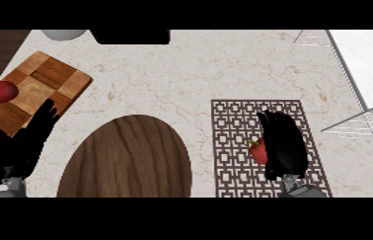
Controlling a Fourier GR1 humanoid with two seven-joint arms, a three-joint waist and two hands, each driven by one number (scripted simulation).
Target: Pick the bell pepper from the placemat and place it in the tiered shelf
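The right hand (282, 144) lies over the right part of the placemat (237, 135), a brown mat with a pale geometric pattern lying on the marbled counter (189, 71) at the near right. Its black fingers point toward the far side and curl round the red bell pepper (256, 151), which shows only at the hand's left edge, pressed against the palm; the rest of the pepper is hidden behind the hand. The pepper sits over the placemat, and it cannot be told whether it still touches the mat or is lifted off it. The tiered shelf (350, 76), made of pale wire and a light panel, stands at the far right edge of the counter, well apart from the hand and the pepper. The left hand (33, 133) rests at the near left edge, fingers straight and relaxed, pointing toward the far side, its fingertips overlapping the near corner of a checkered wooden cutting board (47, 83). A round red object (6, 92) lies on that board at the left edge. Between the two hands, near the front, lies a large dark oval wooden board (128, 157). At the far edge sit a grey round object (64, 34) and a black block (131, 36).
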